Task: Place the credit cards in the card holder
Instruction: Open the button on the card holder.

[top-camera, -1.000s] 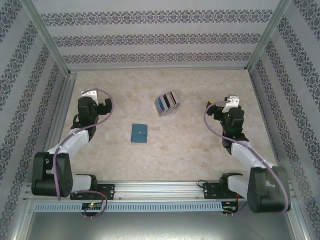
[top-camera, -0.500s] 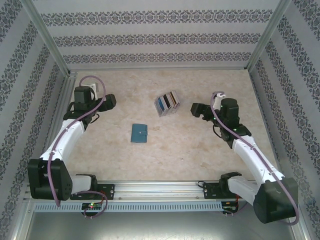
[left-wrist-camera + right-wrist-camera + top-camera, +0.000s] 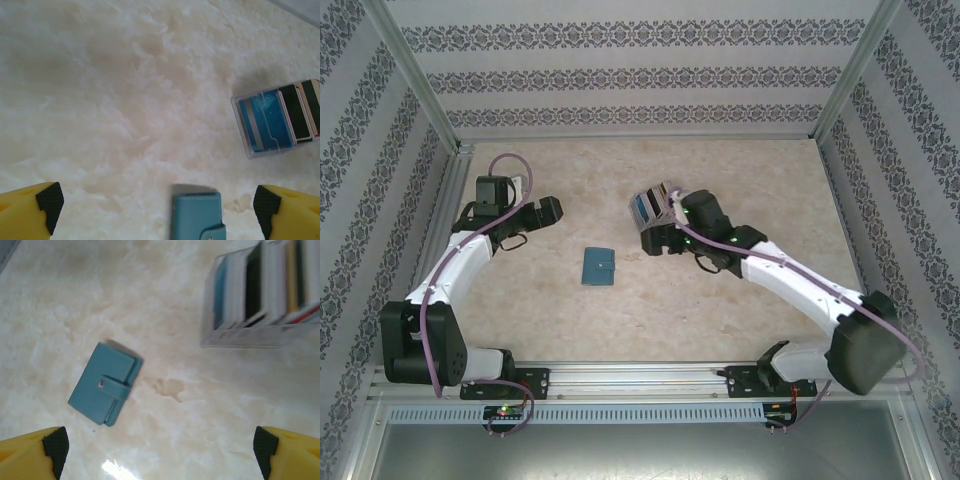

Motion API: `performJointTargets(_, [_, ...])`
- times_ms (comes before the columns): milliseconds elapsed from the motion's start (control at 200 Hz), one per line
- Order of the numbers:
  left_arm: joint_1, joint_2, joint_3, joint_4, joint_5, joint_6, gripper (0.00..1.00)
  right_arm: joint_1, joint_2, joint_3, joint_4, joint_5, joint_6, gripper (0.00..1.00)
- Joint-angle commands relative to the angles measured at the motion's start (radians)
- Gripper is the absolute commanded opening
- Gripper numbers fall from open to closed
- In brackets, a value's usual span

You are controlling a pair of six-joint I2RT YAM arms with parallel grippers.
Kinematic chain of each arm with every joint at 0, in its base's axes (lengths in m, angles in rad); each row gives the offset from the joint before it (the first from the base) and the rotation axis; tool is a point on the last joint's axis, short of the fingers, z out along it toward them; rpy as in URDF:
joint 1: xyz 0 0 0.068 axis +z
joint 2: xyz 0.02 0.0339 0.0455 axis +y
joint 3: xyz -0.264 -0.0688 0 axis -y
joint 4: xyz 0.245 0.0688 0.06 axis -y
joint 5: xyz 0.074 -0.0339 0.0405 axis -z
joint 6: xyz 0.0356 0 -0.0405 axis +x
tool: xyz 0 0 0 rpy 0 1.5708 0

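Both jaws stand wide apart and hold nothing: your left gripper (image 3: 546, 211) hangs left of centre, and your right gripper (image 3: 657, 238) hangs just on the near side of the cards (image 3: 653, 205), thin rectangles standing on edge in a clear box (image 3: 235, 337). The table (image 3: 750, 170) is glossy, cream and marble-patterned, enclosed by walls (image 3: 620, 75) papered in dark ornamental bands and by aluminium posts (image 3: 415, 75). The holder (image 3: 599, 267), a smooth teal squarish wallet with a snap tab, lies flat and shut, near and left of the cards, apart from them.

Teal card holder (image 3: 196, 216) between spread fingertips (image 3: 49, 200); credit cards (image 3: 272, 122) upper right
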State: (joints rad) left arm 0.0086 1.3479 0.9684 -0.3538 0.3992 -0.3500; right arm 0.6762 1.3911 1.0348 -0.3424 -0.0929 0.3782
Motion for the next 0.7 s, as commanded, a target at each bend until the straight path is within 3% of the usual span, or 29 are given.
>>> performJointTargets(0, [0.010,0.020,0.069,-0.103,0.060,-0.016,1.00,0.060,0.087,0.099,-0.094,0.046,-0.034,0.96])
performJointTargets(260, [0.010,0.082,0.085,-0.219,0.088,0.048,1.00,0.152,0.300,0.273,-0.221,0.030,-0.031,0.97])
performJointTargets(694, [0.008,0.122,0.128,-0.278,0.058,0.066,1.00,0.183,0.461,0.383,-0.320,-0.010,0.044,0.83])
